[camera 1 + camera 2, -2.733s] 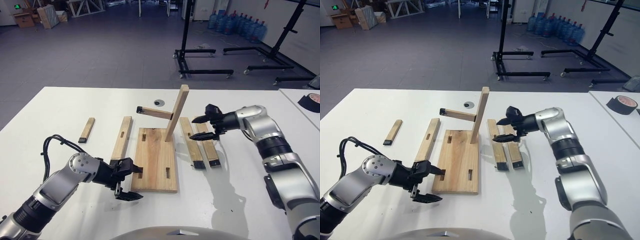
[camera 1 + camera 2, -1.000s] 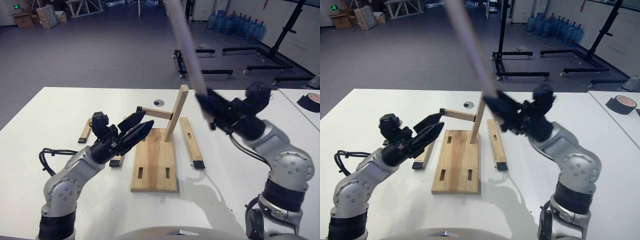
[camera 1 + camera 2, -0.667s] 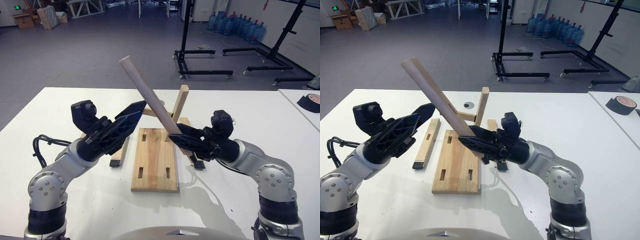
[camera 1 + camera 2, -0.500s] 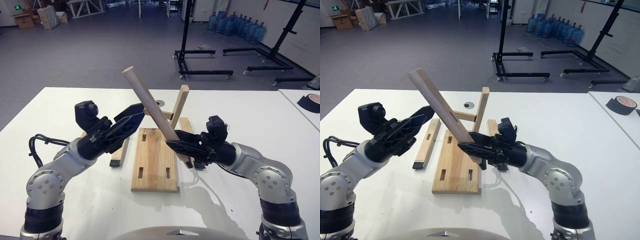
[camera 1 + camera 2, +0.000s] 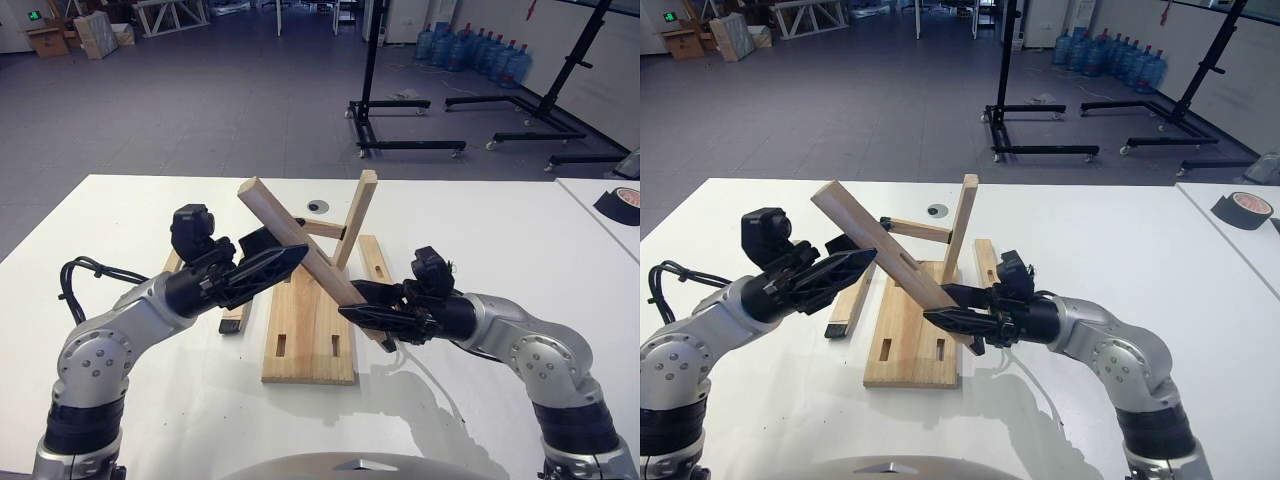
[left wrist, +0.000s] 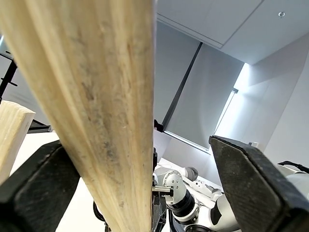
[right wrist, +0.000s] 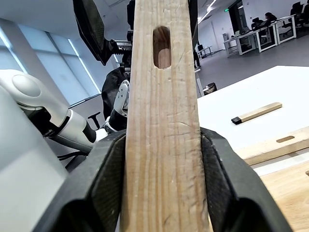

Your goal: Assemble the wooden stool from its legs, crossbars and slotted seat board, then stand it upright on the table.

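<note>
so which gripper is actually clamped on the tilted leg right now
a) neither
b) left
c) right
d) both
c: the right gripper is shut on the lower end of the tilted leg, with its fingers pressed against both sides. The left gripper sits open around the upper part, with a clear gap at one finger.

Large industrial lab hall: bare grey floor (image 5: 200, 100), black wheeled stands (image 5: 412, 145), blue water jugs (image 5: 480, 48) and cardboard boxes (image 5: 50, 40) behind a white table (image 5: 120, 220).
</note>
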